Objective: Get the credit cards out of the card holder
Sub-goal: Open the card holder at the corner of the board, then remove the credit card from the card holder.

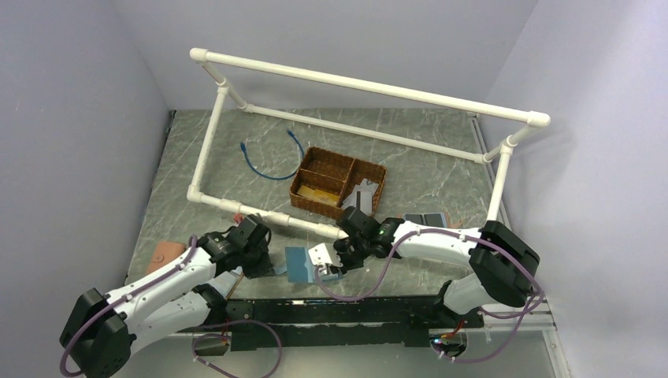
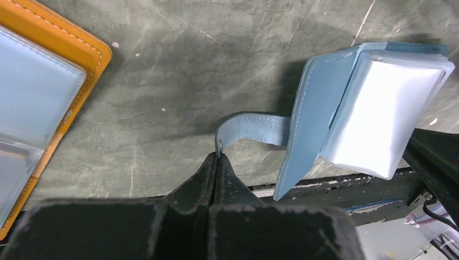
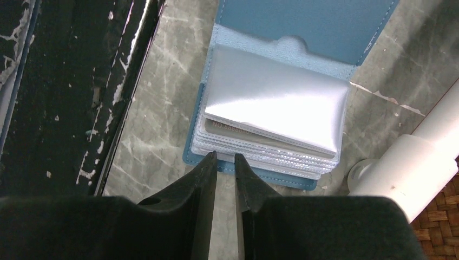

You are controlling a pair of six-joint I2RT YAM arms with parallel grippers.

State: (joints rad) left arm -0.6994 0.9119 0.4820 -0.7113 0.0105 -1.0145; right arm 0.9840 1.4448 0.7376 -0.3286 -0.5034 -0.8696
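Here, card holder (image 2: pixel 316 103) in left jaws

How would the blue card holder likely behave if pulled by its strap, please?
Probably floppy: the strap bends where the left gripper pinches it. The card holder lies open, so it may fold or drag. Its glossy sleeves look slippery.

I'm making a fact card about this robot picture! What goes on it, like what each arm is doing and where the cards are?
card holder: slate-blue, opened up
strap tab: its tip is pinched by the left end effector, which is shut on it
right end effector: fingers a crack apart, holding nothing, at the near edge of the clear sleeves
credit cards: tucked inside the sleeves, none out yet
nearby: orange-tan holder, wicker basket
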